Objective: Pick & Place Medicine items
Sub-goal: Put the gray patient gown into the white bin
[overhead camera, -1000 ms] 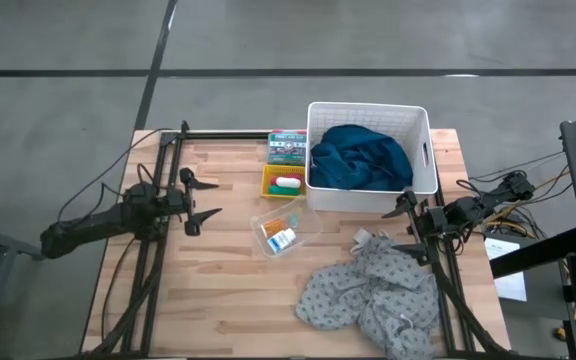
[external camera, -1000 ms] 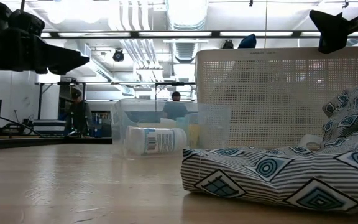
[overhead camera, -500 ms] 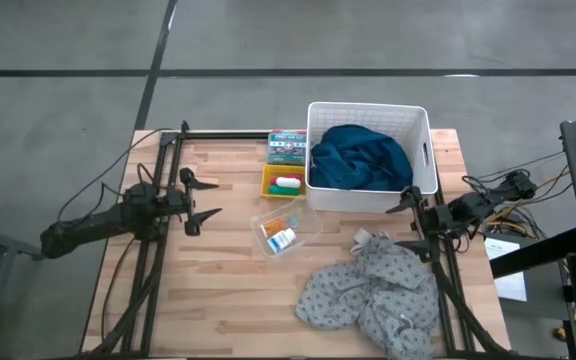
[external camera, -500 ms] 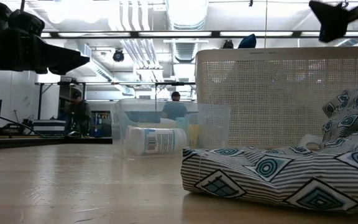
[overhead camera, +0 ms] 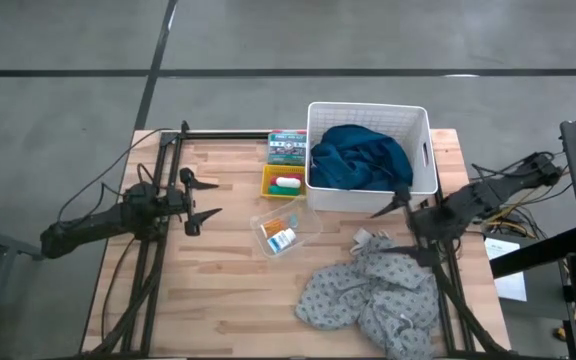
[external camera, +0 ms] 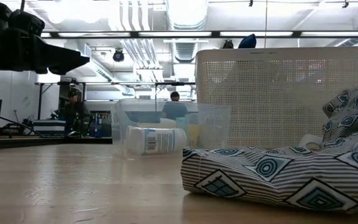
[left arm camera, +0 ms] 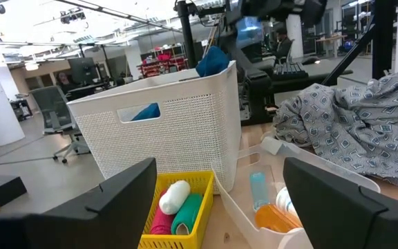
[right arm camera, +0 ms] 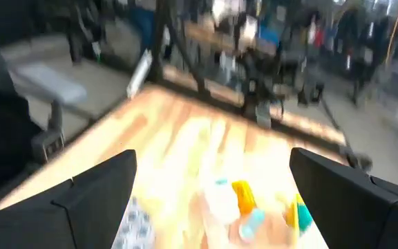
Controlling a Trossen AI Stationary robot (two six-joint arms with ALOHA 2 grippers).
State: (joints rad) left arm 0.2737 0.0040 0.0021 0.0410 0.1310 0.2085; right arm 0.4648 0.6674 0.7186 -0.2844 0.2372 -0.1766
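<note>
Right end effector (overhead camera: 388, 209) open, raised near white basket (overhead camera: 423, 180) — approach clear tray (overhead camera: 266, 218) from above, centre fingers on white-and-blue bottle (overhead camera: 283, 239). Left end effector (overhead camera: 208, 196) open, waiting.

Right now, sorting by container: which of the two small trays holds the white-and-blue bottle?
The clear tray, nearer the table's middle; the yellow tray beside the white basket holds tubes instead.

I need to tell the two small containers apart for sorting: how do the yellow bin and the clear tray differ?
The yellow bin is opaque and sits against the white basket; the clear tray is see-through and stands apart from it, nearer the grey patterned cloth. The yellow bin holds red, green and white tubes; the clear tray holds a white-and-blue bottle and an orange pack. Both are small, open-topped and hold medicine items.
</note>
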